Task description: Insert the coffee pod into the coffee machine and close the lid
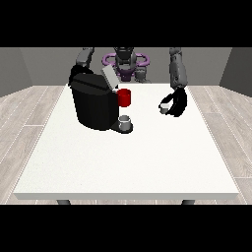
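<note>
Large white table, carrying:
- Black, boxy coffee machine, near my far edge, toward the view's left corner; grey lid raised and tilted.
- Red pod holder, attached to the machine above the grey cup.
- Small grey cup, on the machine's drip base.
- Small grey coffee pod, toward the far edge at the view's right, pinched in my curled black hand at the view's right.
- My other hand: hidden behind the machine; fingers cannot be told.
</note>
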Robot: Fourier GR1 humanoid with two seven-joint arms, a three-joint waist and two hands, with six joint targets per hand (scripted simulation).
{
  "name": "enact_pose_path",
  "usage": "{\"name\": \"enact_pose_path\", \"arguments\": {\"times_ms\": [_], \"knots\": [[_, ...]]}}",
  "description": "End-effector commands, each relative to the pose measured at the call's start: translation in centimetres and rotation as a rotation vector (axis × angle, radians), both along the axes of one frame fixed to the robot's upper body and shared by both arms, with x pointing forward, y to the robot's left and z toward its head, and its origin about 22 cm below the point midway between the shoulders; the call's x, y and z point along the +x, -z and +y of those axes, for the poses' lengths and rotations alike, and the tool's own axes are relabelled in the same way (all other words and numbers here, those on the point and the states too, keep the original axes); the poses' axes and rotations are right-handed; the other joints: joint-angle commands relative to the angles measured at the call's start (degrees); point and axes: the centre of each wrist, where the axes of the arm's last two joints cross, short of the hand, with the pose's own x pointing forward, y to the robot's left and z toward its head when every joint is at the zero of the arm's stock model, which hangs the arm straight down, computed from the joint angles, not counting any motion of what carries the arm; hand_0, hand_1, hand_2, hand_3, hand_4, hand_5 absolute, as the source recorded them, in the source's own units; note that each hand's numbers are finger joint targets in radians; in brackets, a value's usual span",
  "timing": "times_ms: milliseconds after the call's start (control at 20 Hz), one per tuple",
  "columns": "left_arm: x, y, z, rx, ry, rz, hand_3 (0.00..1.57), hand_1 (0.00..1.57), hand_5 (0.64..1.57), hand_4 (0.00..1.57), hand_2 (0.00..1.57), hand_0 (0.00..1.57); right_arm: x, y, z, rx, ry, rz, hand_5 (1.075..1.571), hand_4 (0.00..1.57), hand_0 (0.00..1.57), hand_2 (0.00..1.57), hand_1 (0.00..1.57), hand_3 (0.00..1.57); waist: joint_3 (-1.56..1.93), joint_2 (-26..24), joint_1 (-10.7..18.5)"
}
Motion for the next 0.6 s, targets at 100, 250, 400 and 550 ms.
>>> {"name": "enact_pose_path", "arguments": {"times_ms": [100, 250, 400, 550], "knots": [[-0.4, 1.0, -0.1, 0.075, 0.014, 0.030, 0.97, 1.11, 1.571, 0.28, 1.17, 1.11, -0.5, 2.4, -1.7, 0.036, 0.031, -0.003, 1.571, 0.51, 0.00, 0.00, 0.00, 0.00, -0.01, 0.0, 0.8], [0.6, -0.8, 0.1, 0.058, 0.079, -0.047, 1.36, 1.27, 1.571, 0.51, 1.40, 1.27, -0.4, 2.2, -1.6, 0.024, 0.020, 0.034, 1.571, 0.49, 0.00, 0.00, 0.00, 0.00, -0.03, -0.3, 1.0], [2.0, -2.0, -2.3, 0.045, 0.163, -0.008, 1.41, 1.47, 1.571, 0.61, 1.47, 1.47, -0.5, 3.4, -1.6, 0.028, 0.023, 0.065, 1.571, 0.41, 0.00, 0.00, 0.00, 0.00, 0.00, -4.0, 1.7], [3.8, -4.4, -4.9, 0.003, 0.212, -0.050, 1.36, 1.40, 1.571, 0.60, 1.42, 1.40, 0.4, 3.2, -1.9, 0.048, 0.039, 0.098, 1.571, 0.43, 0.00, 0.00, 0.00, 0.00, 0.01, -5.0, 1.7]]}}
